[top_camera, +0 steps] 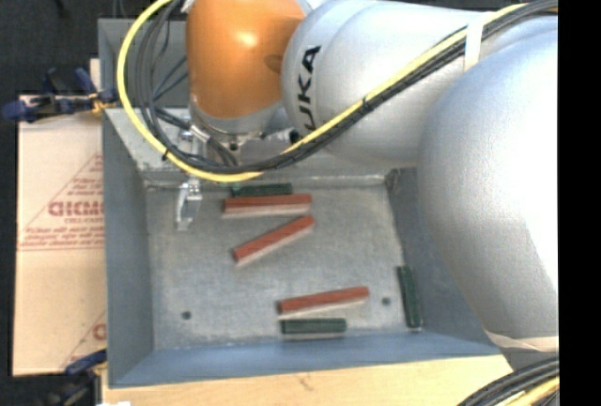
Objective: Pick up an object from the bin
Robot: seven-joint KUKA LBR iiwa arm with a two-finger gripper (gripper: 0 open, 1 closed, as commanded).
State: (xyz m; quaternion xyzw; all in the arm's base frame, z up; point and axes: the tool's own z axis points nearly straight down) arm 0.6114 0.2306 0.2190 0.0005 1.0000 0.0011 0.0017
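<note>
The gripper [188, 204] hung upper left in the bin [127, 291], just beside a red bar [268, 205]; whether spread or pressed together could not be told. Some of the other bars [322, 301] lay flat and apart, probably leaving room for single grasps.

I get good bright light from above. A white shiny spot sits on the orange cover [246, 38], and the silver arm [470, 103] gleams. Right under the cover there is dark shadow. The floor of the bin [188, 291] is evenly lit. The ground around the bin looks dark.
</note>
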